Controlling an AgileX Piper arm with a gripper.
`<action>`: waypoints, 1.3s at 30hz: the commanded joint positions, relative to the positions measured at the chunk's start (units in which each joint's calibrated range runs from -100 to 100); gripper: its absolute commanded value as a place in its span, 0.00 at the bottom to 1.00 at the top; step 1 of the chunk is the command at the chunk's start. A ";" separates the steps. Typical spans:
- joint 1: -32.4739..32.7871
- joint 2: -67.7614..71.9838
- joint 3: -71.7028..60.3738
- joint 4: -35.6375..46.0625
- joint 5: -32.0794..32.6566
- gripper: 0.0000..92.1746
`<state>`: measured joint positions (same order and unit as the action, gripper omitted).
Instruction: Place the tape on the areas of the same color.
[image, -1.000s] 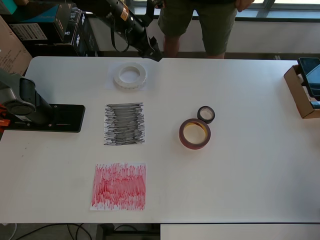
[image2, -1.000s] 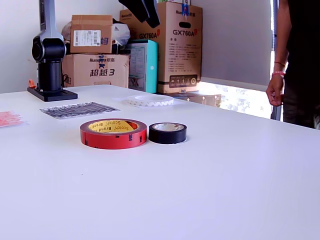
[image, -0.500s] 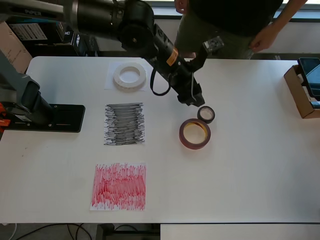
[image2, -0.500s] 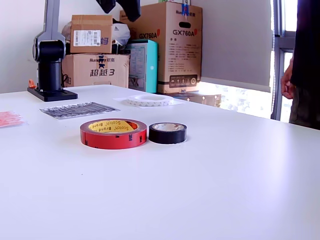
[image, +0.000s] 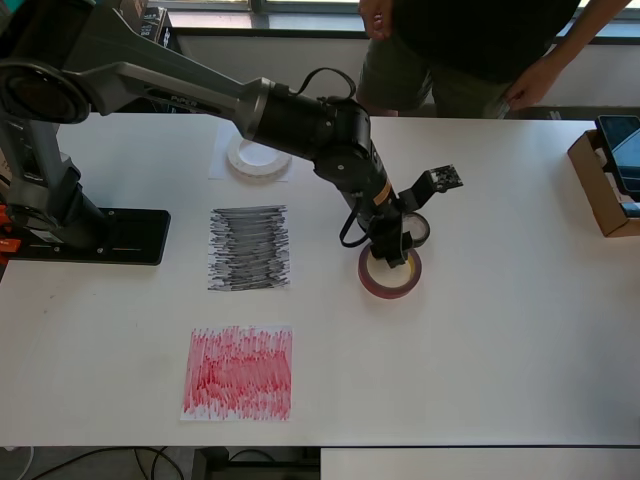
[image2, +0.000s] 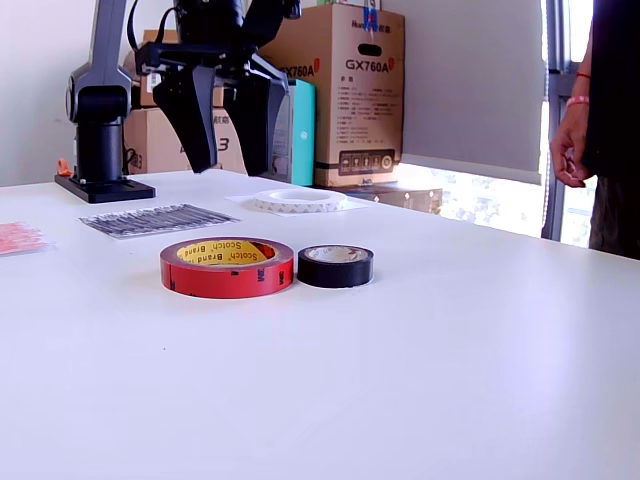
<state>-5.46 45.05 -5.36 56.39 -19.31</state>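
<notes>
The dark red tape (image: 390, 274) lies flat right of the table's middle, with the small black tape (image: 416, 230) touching its far side. My gripper (image: 393, 252) hangs open and empty over the red tape (image2: 228, 266), its fingers well above the table (image2: 230, 168). The arm partly hides the white tape (image: 256, 160), which rests on the white sheet (image: 222, 165). The black scribbled sheet (image: 249, 247) and the red scribbled sheet (image: 238, 372) lie bare. In the exterior view the black tape (image2: 336, 266) sits right of the red one, the white tape (image2: 300, 201) behind.
The arm's black base (image: 90, 235) stands at the overhead view's left edge. A cardboard box (image: 603, 190) sits at the right edge. A person (image: 470, 40) stands at the far side. Stacked cartons (image2: 350, 90) rise behind the table.
The arm has swung from the far side near the white tape over to the red tape. The gripper has come down into the exterior view, open.
</notes>
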 joint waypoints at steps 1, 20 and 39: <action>1.53 3.13 0.77 -0.18 0.08 0.73; 1.85 3.78 -0.04 5.08 0.90 0.73; -1.31 4.25 0.32 5.08 0.90 0.73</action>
<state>-5.69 49.72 -5.33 61.92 -18.46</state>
